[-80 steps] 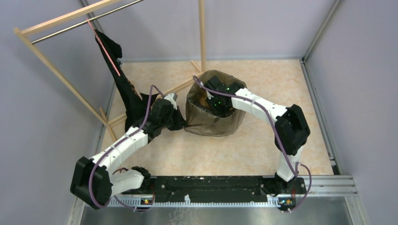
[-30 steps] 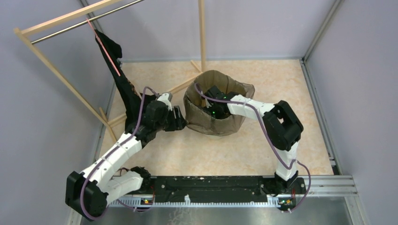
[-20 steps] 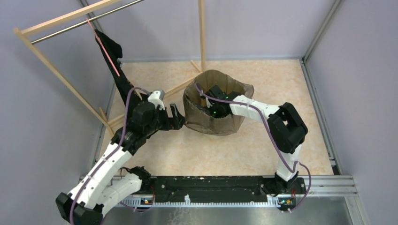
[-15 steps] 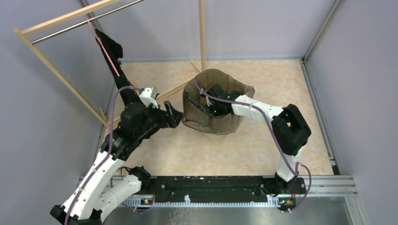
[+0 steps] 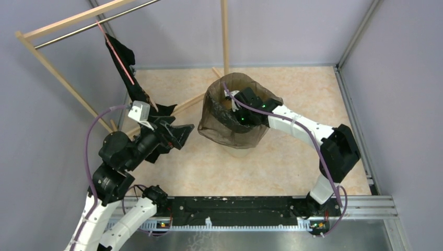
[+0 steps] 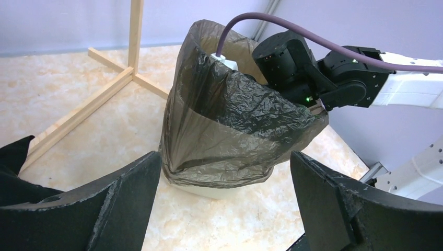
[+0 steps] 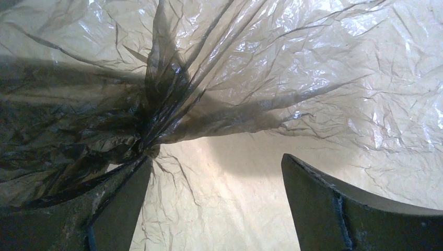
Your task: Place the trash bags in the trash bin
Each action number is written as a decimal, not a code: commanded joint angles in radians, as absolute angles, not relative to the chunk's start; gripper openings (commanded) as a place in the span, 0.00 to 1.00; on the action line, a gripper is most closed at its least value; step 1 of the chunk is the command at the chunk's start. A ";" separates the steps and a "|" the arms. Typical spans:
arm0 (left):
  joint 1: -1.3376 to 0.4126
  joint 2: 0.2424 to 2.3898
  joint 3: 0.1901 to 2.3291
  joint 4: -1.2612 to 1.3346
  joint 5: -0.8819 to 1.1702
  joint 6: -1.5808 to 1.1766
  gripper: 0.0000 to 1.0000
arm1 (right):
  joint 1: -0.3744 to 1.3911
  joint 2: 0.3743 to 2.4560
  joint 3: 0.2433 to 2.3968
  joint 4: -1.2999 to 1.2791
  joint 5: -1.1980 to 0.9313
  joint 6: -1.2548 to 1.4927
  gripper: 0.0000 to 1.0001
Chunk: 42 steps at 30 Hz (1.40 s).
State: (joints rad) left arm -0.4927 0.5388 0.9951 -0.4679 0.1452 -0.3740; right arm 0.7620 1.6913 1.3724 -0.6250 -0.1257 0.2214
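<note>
**Upper left to centre: one bag lining the bin, a black garment nearby**

Upper left in the top view, a black garment hangs on a rack (image 5: 225, 31). Below it the left hand (image 5: 180, 136) hovers open and empty, apart from the bin (image 5: 237, 152) at centre, which wears a brown bag (image 5: 224, 130). The right hand (image 7: 217, 167) is down inside it, jaws wide, gripping nothing. Lining looks nearly done. Next, probably, the right hand lifts clear.

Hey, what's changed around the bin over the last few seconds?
The left claw let go of the brown trash bag, opened and lifted away. The right claw, down inside the bag, opened too. The bag stays over the trash bin; the black garment stays on the rack.
</note>
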 commanded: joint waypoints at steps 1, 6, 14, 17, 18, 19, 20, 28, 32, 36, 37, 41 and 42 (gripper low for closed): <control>-0.492 0.518 1.023 -0.432 0.127 -0.351 0.99 | 0.782 1.685 1.409 -0.628 -0.095 0.227 0.95; -0.492 0.517 1.008 -0.462 0.073 -0.372 0.99 | 0.784 1.708 1.379 -0.594 -0.082 0.203 0.95; -0.492 0.619 0.897 -0.387 0.168 -0.527 0.75 | 0.788 1.745 1.402 -0.605 -0.111 0.221 0.89; -0.493 0.677 0.831 -0.336 0.194 -0.568 0.61 | 0.788 1.741 1.419 -0.618 -0.114 0.227 0.76; -0.492 0.698 0.807 -0.316 0.203 -0.577 0.57 | 0.788 1.739 1.427 -0.625 -0.114 0.227 0.70; -0.492 0.708 0.786 -0.298 0.207 -0.585 0.54 | 0.788 1.736 1.431 -0.627 -0.114 0.228 0.65; -0.493 0.727 0.762 -0.277 0.212 -0.594 0.53 | 0.788 1.734 1.433 -0.627 -0.117 0.230 0.61; -0.492 0.852 0.680 -0.151 0.216 -0.616 0.50 | 0.789 1.705 1.446 -0.629 -0.143 0.250 0.74; -0.494 0.918 0.672 -0.130 0.203 -0.606 0.49 | 0.788 1.687 1.469 -0.641 -0.144 0.257 0.80; -0.493 0.978 0.653 -0.095 0.194 -0.618 0.47 | 0.789 1.686 1.479 -0.654 -0.127 0.253 0.83; -0.494 0.989 0.643 -0.080 0.191 -0.620 0.47 | 0.789 1.686 1.479 -0.656 -0.123 0.252 0.83; -0.493 1.031 0.624 -0.054 0.184 -0.624 0.46 | 0.788 1.680 1.478 -0.661 -0.115 0.250 0.83; -0.493 1.038 0.620 -0.052 0.179 -0.622 0.46 | 0.788 1.679 1.479 -0.660 -0.117 0.249 0.83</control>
